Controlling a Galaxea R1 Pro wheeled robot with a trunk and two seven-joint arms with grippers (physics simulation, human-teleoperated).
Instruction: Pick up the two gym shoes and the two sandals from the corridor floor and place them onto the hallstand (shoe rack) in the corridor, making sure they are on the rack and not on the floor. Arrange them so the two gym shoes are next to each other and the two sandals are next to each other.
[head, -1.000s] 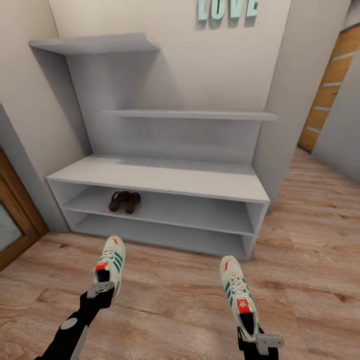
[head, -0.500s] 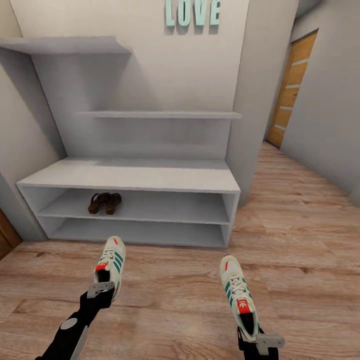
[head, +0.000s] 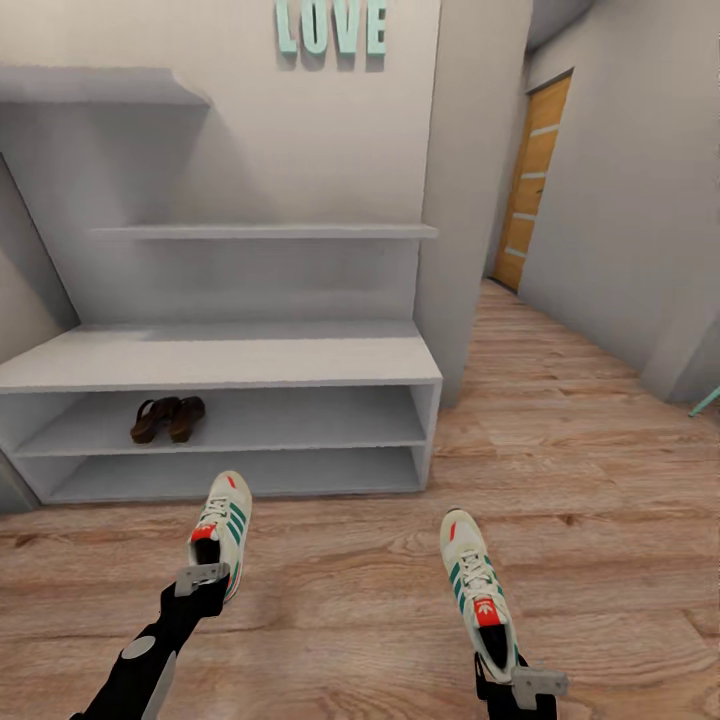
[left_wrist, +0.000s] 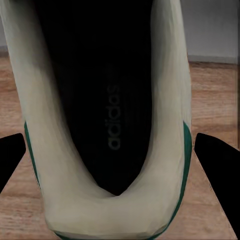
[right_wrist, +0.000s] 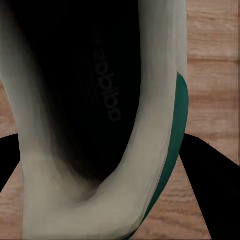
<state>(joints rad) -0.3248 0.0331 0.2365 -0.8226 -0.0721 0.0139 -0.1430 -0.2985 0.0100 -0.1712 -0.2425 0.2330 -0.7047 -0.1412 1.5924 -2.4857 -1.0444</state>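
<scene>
In the head view, a white low-top gym shoe with green side stripes and red-orange accents (head: 222, 530) is gripped at its heel by the left gripper (head: 202, 578), toe pointing away toward the rack. A matching white gym shoe (head: 477, 590) is gripped at its heel by the right gripper (head: 522, 683). Both are held above the light-brown wood-grain plank floor (head: 600, 480). Ahead at the left, the light-grey hallstand with two low open shelves and two stepped wall shelves (head: 220, 360) is seen; the pair of small dark-brown leather sandals (head: 167, 418) lies side by side on its upper open shelf.

In the left wrist view, the dark opening of the left shoe (left_wrist: 107, 125) is seen between black fingers (left_wrist: 217, 165) pressed on either side.

In the right wrist view, the right shoe's heel (right_wrist: 105, 130) is likewise clamped between black fingers (right_wrist: 207, 185).
</scene>
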